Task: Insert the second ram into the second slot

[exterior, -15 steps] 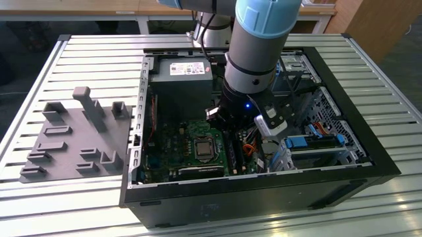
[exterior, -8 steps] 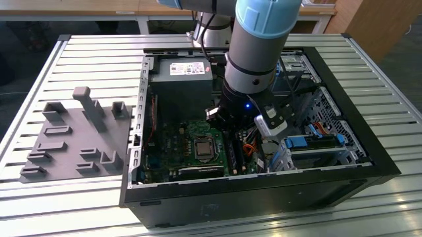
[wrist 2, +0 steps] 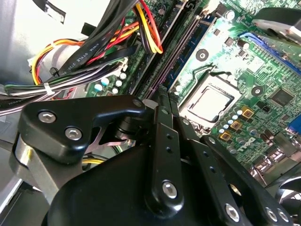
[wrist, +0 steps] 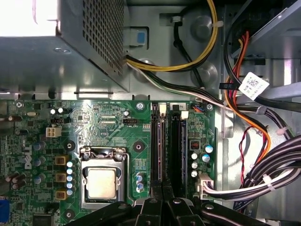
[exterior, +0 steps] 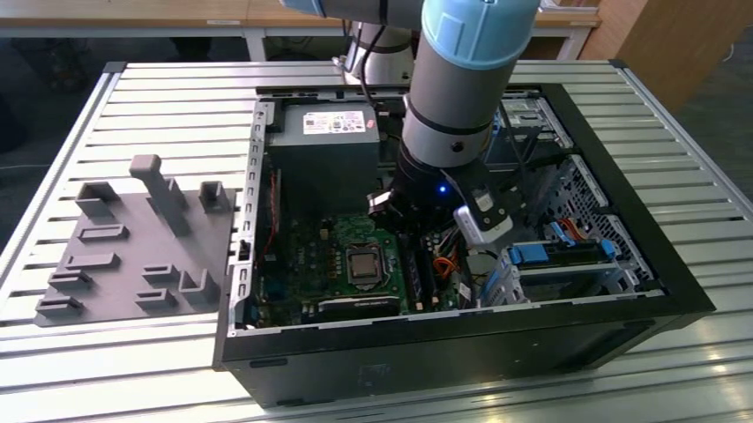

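Observation:
My gripper reaches down into the open computer case, low over the green motherboard. Its fingers are closed together over the two long memory slots beside the processor socket. The second ram is a thin blue strip. It runs from the fingertips along the slot nearer the socket, lined up with it and standing on edge. How deep it sits in the slot is hidden. The neighbouring dark slot lies on the cable side.
Bundled black, yellow and orange cables crowd the side of the slots away from the socket. The power supply box stands at the case's far end, and drive bays with blue clips are at the exterior view's right. A grey holder plate lies outside the case.

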`<state>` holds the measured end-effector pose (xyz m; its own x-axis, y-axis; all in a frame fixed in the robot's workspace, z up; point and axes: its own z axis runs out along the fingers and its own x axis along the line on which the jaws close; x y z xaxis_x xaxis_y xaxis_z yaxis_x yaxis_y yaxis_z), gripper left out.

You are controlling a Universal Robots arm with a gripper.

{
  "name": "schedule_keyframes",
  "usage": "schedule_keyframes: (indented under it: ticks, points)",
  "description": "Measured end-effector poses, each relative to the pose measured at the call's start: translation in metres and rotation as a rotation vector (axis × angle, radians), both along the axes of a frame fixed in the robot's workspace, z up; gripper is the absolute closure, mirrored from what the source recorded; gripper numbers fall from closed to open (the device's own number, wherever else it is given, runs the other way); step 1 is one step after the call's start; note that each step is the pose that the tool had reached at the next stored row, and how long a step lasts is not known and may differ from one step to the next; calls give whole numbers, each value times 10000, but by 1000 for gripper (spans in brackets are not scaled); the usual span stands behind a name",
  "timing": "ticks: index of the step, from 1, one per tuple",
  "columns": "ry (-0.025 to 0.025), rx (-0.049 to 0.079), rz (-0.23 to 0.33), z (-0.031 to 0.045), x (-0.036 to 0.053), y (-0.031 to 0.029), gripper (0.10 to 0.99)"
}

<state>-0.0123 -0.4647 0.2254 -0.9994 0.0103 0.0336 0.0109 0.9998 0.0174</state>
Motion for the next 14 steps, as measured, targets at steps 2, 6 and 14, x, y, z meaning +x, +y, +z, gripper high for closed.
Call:
schedule_keyframes:
  ticks: [2,6,14]
  points:
    - [0,0,-7,-2,8,0,973]
    - [0,1,-16,-8,30,0,973]
    - [0,-1,-20,-40,32,0,973]
